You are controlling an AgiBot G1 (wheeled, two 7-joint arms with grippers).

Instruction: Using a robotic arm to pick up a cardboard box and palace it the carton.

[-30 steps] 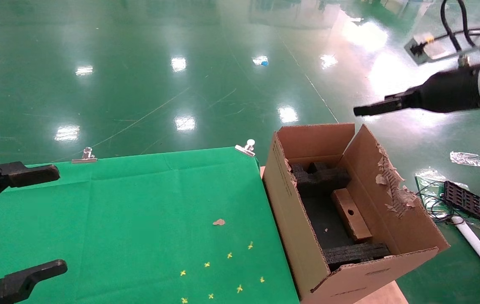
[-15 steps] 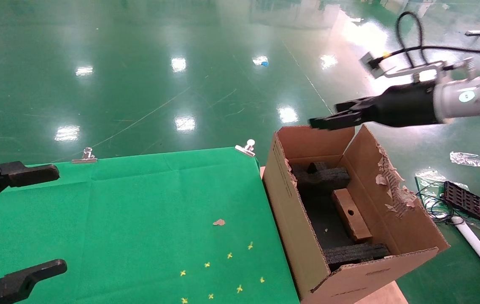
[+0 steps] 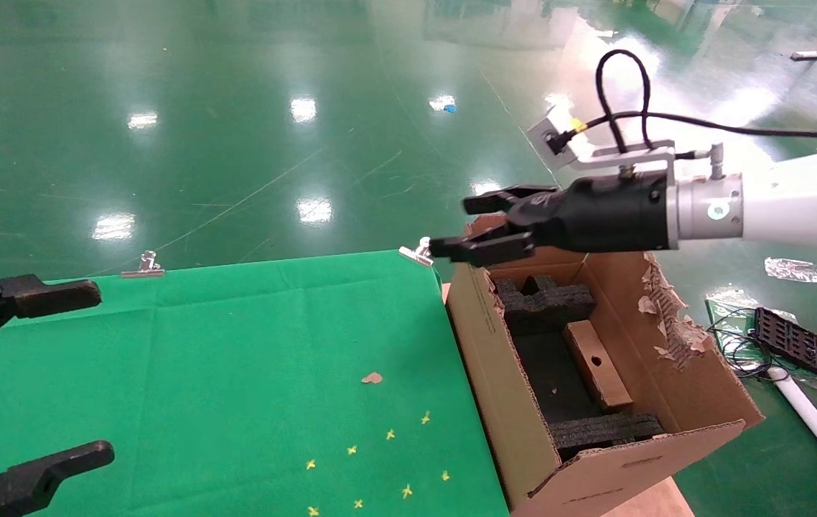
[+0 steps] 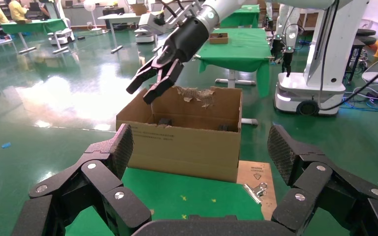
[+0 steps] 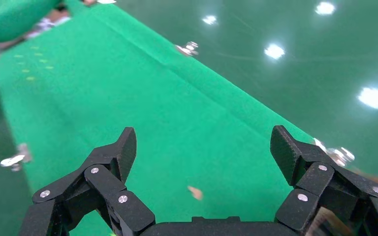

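head view: right gripper [image 3: 477, 230] on the white robotic arm [image 3: 796, 201] hangs above the far left corner of the carton [image 3: 495, 373], fingers apart, holding nothing. cardboard box [image 3: 599, 366] lies inside the carton on the black foam [image 3: 545, 301], round hole facing up, leaning toward the right wall. carton stands just beside the green cloth [image 3: 236, 359]; torn flap on its right. left gripper [image 3: 28, 373] sits low at the left over the cloth, fingers spread wide, empty. print on the carton side too small to read.

left wrist view: left gripper [image 4: 199, 162] fingers wide apart; carton [image 4: 187, 142] ahead, right gripper [image 4: 150, 83] above its rim. faint unreadable print on the carton front.

right wrist view: right gripper [image 5: 204, 152] fingers open over green cloth [image 5: 142, 113]; metal clip [image 5: 189, 48] at the cloth edge.
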